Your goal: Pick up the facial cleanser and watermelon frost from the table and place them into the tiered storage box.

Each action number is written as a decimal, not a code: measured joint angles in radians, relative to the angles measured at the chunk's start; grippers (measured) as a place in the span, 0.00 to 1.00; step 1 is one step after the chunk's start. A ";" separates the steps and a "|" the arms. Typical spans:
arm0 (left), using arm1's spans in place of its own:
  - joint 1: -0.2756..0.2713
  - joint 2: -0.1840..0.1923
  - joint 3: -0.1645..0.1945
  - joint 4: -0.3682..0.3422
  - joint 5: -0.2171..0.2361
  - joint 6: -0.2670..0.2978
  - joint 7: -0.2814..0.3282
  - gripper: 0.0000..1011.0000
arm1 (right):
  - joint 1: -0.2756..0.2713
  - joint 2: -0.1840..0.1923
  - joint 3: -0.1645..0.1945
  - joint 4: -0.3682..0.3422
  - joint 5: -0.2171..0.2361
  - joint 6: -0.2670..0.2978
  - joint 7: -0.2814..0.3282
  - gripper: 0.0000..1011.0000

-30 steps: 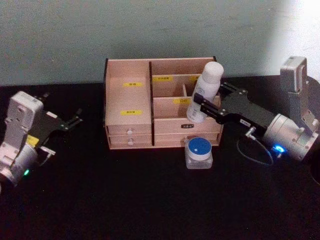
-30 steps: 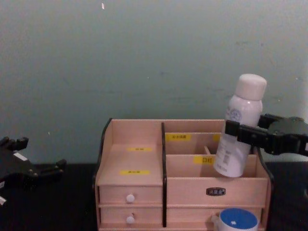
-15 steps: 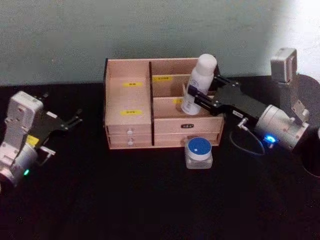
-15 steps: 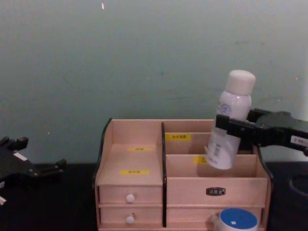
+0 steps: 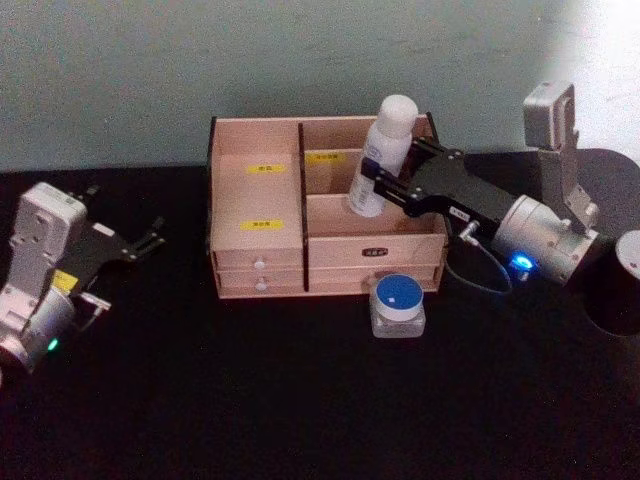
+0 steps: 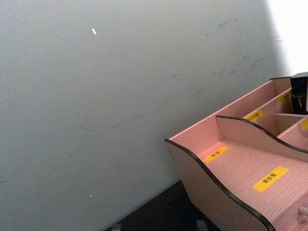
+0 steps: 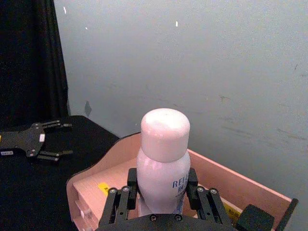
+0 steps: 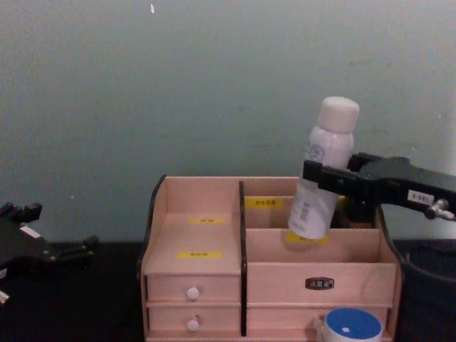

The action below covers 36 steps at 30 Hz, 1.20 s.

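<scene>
My right gripper (image 5: 388, 186) is shut on the facial cleanser (image 5: 383, 148), a tall white bottle with a rounded cap, and holds it tilted over the rear right compartments of the tiered storage box (image 5: 258, 262). From the chest, the facial cleanser (image 8: 322, 167) has its base at the level of the middle tier's edge, inside the tiered storage box (image 8: 271, 274). The right wrist view shows the facial cleanser (image 7: 163, 168) between the fingers (image 7: 120, 198). The watermelon frost (image 5: 397, 305), a squat jar with a blue lid, stands on the table before the box, also low in the chest view (image 8: 348, 327). My left gripper (image 5: 148, 240) rests open at the left.
A dark cylinder (image 5: 618, 285) at the table's right edge is part of my right arm. A thin cable (image 5: 482, 280) loops under the right wrist. A grey-green wall (image 8: 214, 85) rises close behind the box. The black table (image 5: 250, 400) stretches in front.
The right gripper has carried the facial cleanser to the left and farther back, from the box's right front corner to over its rear right compartments. The left arm and the jar stay put.
</scene>
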State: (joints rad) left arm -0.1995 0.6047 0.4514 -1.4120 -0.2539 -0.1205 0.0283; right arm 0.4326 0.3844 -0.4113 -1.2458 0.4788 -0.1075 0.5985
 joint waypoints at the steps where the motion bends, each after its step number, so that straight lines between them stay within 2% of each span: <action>1: 0.000 0.000 0.000 0.000 0.000 0.000 0.000 0.99 | 0.003 -0.002 -0.001 0.003 0.000 -0.001 0.000 0.59; 11: 0.000 0.000 0.000 0.000 0.000 0.000 0.000 0.99 | 0.037 -0.024 -0.009 0.043 -0.010 -0.012 0.000 0.59; 26: 0.000 0.000 0.000 0.000 0.000 0.000 0.000 0.99 | 0.115 -0.076 -0.018 0.159 -0.052 -0.031 -0.020 0.59; 36: 0.000 0.000 0.000 0.000 0.000 0.000 0.000 0.99 | 0.144 -0.099 -0.017 0.209 -0.072 -0.038 -0.021 0.59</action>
State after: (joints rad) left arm -0.1996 0.6047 0.4514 -1.4120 -0.2539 -0.1205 0.0283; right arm 0.5764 0.2858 -0.4280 -1.0369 0.4070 -0.1459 0.5777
